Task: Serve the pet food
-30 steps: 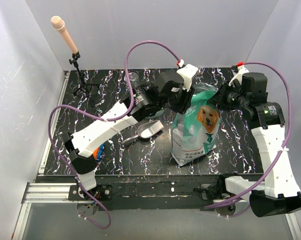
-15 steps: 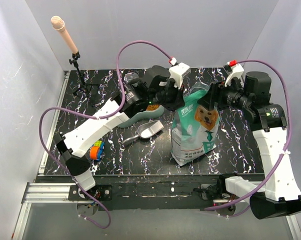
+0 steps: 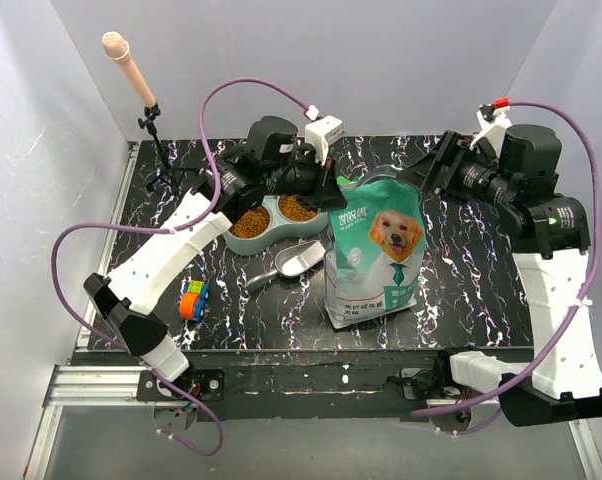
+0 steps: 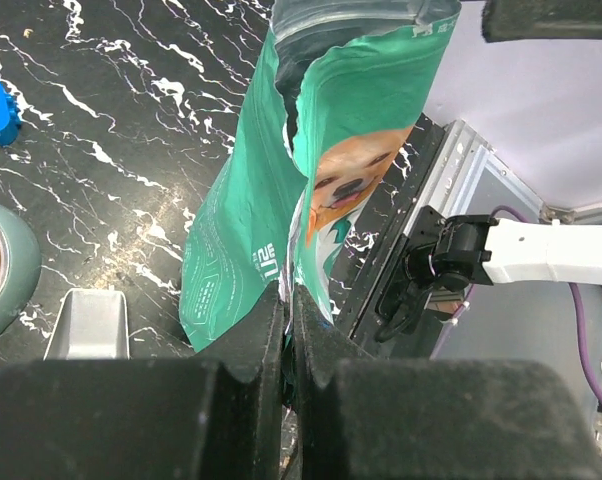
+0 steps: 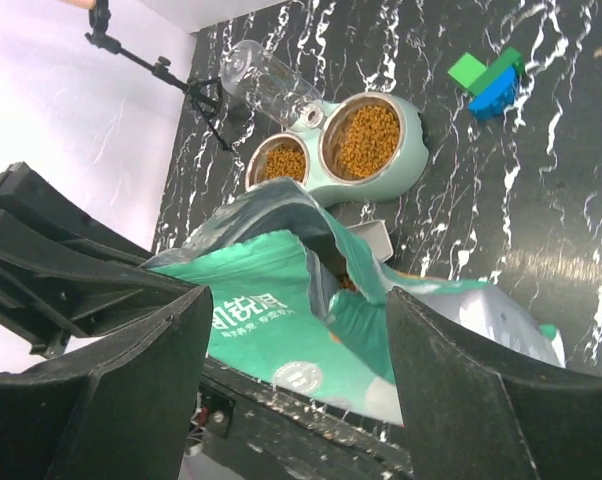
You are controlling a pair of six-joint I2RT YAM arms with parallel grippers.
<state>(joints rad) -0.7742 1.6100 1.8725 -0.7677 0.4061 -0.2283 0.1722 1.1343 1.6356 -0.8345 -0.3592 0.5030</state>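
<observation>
The pet food (image 3: 297, 208) is orange-brown kibble filling both cups of a teal double bowl (image 3: 268, 232); the right wrist view shows that pet food (image 5: 363, 133) too. A teal-and-white dog bag (image 3: 376, 250) stands upright at centre with its top torn open. My left gripper (image 3: 331, 192) is shut on the bag's upper left edge, which the left wrist view shows pinched between the closed jaws of the left gripper (image 4: 289, 300). My right gripper (image 3: 429, 176) hangs open just right of the bag's top, touching nothing. A metal scoop (image 3: 296, 262) lies between the bowl and the bag.
Green and blue blocks (image 3: 191, 300) lie at the front left. A microphone on a stand (image 3: 131, 62) rises at the back left corner. A clear bottle (image 5: 271, 85) stands attached to the bowl's far side. White walls enclose the tabletop on three sides.
The left gripper has shut on the bag's top edge and drawn it leftward. The right gripper has opened, let go of the bag and risen. The bowls now show.
</observation>
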